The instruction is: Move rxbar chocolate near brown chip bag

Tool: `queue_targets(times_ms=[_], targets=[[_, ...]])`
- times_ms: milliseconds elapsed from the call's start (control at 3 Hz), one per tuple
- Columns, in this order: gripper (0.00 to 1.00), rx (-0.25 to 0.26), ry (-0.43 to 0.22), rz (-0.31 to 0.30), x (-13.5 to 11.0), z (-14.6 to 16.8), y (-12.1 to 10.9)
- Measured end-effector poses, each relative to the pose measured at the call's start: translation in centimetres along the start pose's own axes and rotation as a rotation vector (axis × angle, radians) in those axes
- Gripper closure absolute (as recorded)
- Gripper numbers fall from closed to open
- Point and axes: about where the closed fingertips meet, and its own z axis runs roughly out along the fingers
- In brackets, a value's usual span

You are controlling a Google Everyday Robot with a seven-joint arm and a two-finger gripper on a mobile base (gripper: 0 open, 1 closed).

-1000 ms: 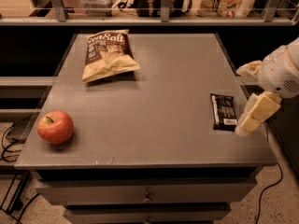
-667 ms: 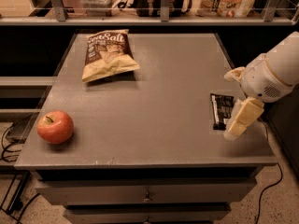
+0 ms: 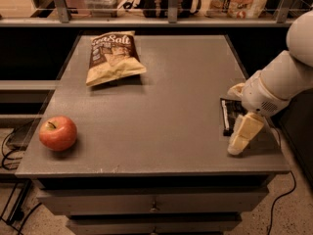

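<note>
The rxbar chocolate [image 3: 228, 115] is a small black bar lying flat near the table's right edge, partly covered by the arm. My gripper [image 3: 234, 120] is low over it and open. One pale finger [image 3: 244, 133] is on the near side of the bar and the other [image 3: 236, 89] is on the far side. The bar rests on the table. The brown chip bag [image 3: 112, 57] with "Sea Salt" lettering lies at the far left of the table, well away from the bar.
A red apple [image 3: 57, 132] sits at the near left of the grey table [image 3: 166, 111]. A shelf rail with bags and boxes runs behind the table. Drawers are below the front edge. A cable hangs at the right.
The arm has moved left and lower, bringing the fingers from beside the bar's right end to either side of it. The bar, bag and apple have not moved.
</note>
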Motion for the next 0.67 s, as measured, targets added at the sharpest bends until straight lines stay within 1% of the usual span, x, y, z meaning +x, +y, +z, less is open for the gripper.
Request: queue_targets(times_ms=[333, 667], targets=[[0.0, -0.006, 0.022, 0.02, 1.26, 0.66, -0.52], [0.17, -0.025, 0.053, 0.025, 1.86, 0.8, -0.84]])
